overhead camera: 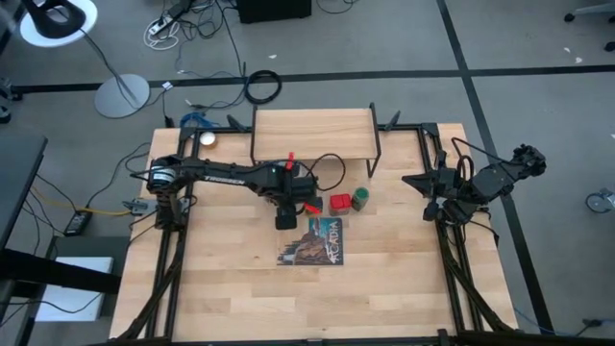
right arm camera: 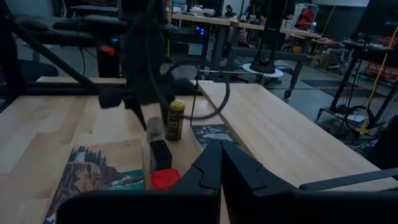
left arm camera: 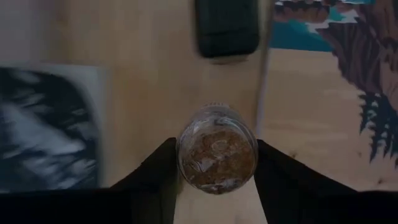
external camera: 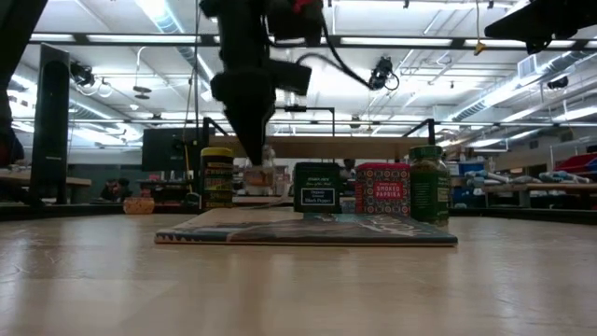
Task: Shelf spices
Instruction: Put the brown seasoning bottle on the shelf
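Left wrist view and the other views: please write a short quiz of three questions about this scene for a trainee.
1. What does the left hand grip?
A. a red square tin
B. the tiny clear glass jar of brown spice
C. a flat book
2. True or false: the right hand is shut and holds nothing.
3. In the low view, what stands between the black square tin and the green-capped glass jar?

Key: 1 B; 2 true; 3 the red square tin.

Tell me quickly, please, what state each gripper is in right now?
Left gripper: shut on the tiny clear jar, above the table beside the book.
Right gripper: shut, holding nothing, waiting at the table's right side.
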You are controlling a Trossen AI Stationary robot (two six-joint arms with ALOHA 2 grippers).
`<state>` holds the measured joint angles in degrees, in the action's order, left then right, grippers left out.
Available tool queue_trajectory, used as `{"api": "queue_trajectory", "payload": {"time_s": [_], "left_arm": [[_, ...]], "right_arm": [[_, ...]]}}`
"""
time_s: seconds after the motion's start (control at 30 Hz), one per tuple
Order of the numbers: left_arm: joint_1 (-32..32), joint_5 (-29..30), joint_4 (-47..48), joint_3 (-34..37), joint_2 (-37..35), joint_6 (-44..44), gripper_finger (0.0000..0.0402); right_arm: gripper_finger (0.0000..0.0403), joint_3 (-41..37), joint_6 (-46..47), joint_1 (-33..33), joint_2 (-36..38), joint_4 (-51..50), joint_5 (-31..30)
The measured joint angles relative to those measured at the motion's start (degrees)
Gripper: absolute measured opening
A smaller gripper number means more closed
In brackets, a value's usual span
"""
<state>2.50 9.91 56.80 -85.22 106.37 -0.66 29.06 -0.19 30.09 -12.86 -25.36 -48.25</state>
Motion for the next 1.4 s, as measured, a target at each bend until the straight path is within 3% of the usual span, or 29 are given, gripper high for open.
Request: {"api": "queue_trajectory", "payload": {"time_s": [0.27, 0.5, 0.7, 1.17, 1.4], "left_arm": [[0.0, 9.3, 16.3, -15.6, -0.1, 3.5, 0.0166], [3.9, 10.2, 18.5, -25.2, -0.1, 7.6, 0.0166], [10.8, 10.0, 20.1, -27.4, -0.1, 11.4, 0.0166], [30.1, -0.8, 17.8, -27.4, -0.2, 16.8, 0.0166], [34.8, -3.4, 17.2, -27.1, -0.2, 18.7, 0.0166]], "right_arm": [[0.0003, 0.0, 0.0, 0.0, 0.0, 0.0, 0.0], [0.0005, 0.0, 0.0, 0.0, 0.0, 0.0, 0.0], [0.0004, 0.0, 0.0, 0.0, 0.0, 0.0, 0.0], [0.0006, 0.0, -0.2, 0.0, 0.0, 0.0, 0.0], [0.0003, 0.0, -0.5, 0.0, 0.0, 0.0, 0.0]]}}
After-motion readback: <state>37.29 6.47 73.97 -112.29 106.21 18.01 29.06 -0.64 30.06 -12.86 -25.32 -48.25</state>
